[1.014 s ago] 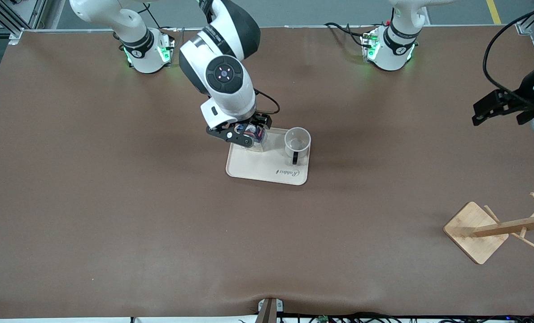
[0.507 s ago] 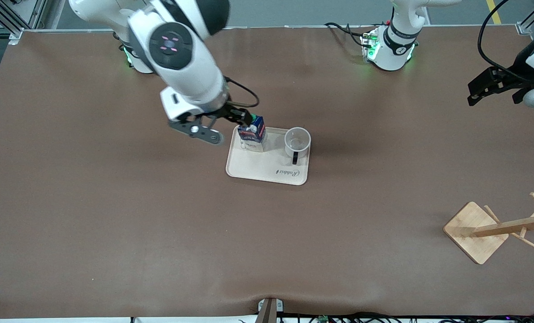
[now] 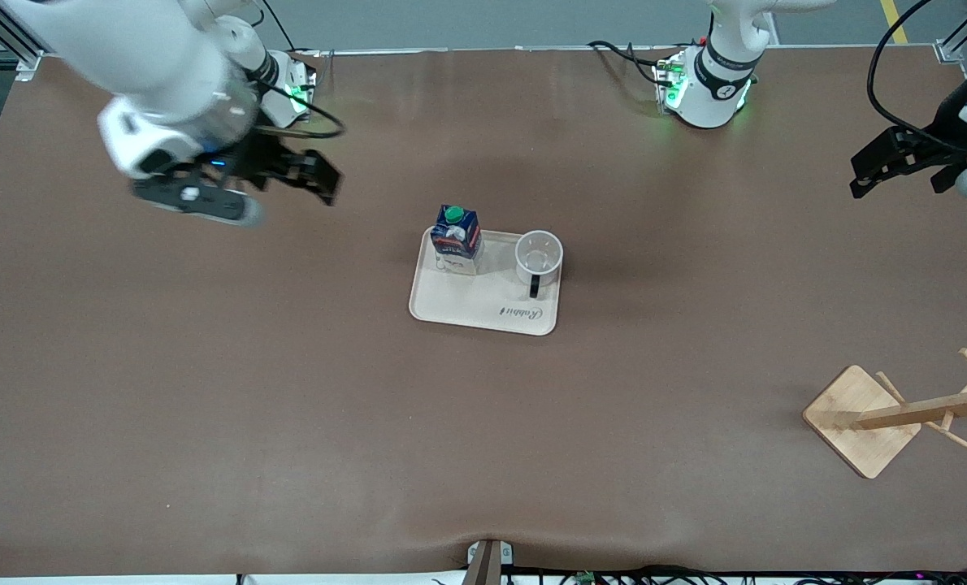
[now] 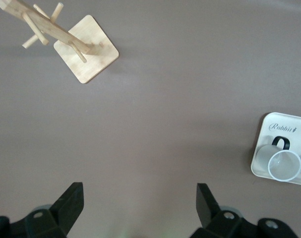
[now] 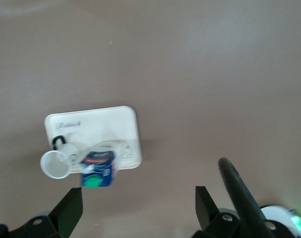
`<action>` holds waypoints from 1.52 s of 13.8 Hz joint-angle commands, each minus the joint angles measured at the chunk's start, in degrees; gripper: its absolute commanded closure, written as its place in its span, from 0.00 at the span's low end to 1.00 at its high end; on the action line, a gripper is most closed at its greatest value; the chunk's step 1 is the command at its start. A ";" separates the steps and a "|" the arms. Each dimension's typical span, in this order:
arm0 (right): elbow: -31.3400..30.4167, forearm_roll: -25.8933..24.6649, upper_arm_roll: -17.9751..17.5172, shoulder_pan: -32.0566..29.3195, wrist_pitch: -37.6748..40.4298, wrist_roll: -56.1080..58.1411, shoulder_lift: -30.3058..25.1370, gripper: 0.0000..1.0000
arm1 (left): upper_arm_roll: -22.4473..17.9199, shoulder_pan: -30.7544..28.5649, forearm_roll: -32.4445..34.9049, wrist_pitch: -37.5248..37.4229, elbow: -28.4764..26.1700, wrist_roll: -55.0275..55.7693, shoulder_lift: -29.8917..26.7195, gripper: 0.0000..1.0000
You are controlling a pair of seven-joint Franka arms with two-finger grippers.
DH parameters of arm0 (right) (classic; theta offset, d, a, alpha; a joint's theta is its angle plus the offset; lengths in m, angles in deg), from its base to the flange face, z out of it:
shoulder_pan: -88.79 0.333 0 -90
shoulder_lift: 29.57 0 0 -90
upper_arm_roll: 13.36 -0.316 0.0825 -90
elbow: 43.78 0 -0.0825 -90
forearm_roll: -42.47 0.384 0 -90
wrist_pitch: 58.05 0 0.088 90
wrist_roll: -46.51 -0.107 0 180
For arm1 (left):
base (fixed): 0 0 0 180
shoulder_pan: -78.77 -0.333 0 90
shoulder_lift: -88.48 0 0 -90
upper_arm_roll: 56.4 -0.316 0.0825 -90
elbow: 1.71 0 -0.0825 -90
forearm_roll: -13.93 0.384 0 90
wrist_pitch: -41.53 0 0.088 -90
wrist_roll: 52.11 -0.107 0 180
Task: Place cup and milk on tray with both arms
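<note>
Table (image 3: 207, 366) | milk (image 3: 456, 237) on tray (image 3: 467, 305) | right gripper (image 3: 288, 175) withdrawn, fingers apart

This is a robotics lab, not a home. Two white arms (image 3: 158, 57) stand bolted at one edge of a wide table (image 3: 288, 390) covered in plain brown matting, their bases (image 3: 703, 89) glowing green and trailing black cables (image 3: 622, 53). Metal framing (image 3: 12, 32) rises at the corners, and grey floor with a yellow line (image 3: 894, 20) shows past the edge. More cables (image 3: 654, 575) and a bracket (image 3: 487, 561) sit along the edge nearest the front camera.
</note>
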 commanded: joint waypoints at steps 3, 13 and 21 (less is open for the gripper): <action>-18.20 -0.92 -0.65 -12.30 -3.78 21.60 -13.39 0.00 | -0.43 -0.28 -1.00 1.43 -0.63 -0.72 -0.15 0.00; -16.01 -11.81 -0.65 -27.27 -4.12 51.36 -12.69 0.00 | -0.34 -0.01 -1.00 2.57 -0.72 -0.72 0.72 0.00; -15.83 -7.42 -0.92 -28.68 -1.57 51.63 -12.78 0.00 | -0.52 -0.19 -0.91 2.31 -0.81 -0.72 -0.24 0.00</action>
